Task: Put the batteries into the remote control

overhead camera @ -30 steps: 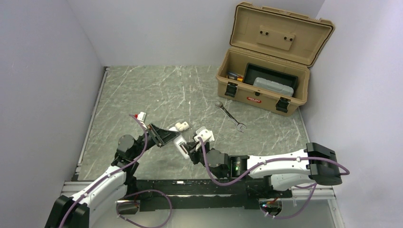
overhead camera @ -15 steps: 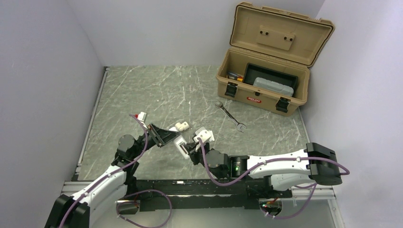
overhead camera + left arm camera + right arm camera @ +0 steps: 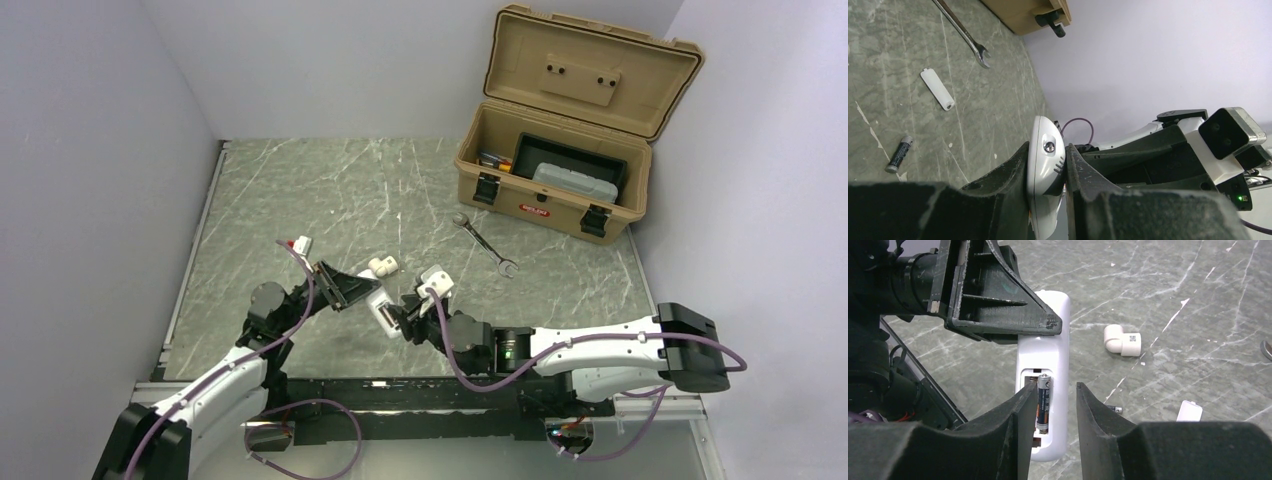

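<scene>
The right gripper [image 3: 1056,390] has its jaws apart, one on each side of the open battery bay in the back of the remote control [image 3: 1045,357], clamped on nothing; between them one battery [image 3: 1043,402] lies lengthwise in the bay, close by the left finger [image 3: 1020,430] and clear of the other; the left gripper [image 3: 1046,155] is closed on the remote control's two faces and holds it with its open back facing up above the table [image 3: 1173,280], near the front edge between the two arms; the second battery [image 3: 899,154] lies loose on the table below, just beside the remote; a small white battery cover [image 3: 937,89] lies near it; a white pipe fitting [image 3: 1122,340] sits a little farther out; beyond that lies a silver wrench [image 3: 485,244], and at the far right an open tan toolbox [image 3: 570,130].
</scene>
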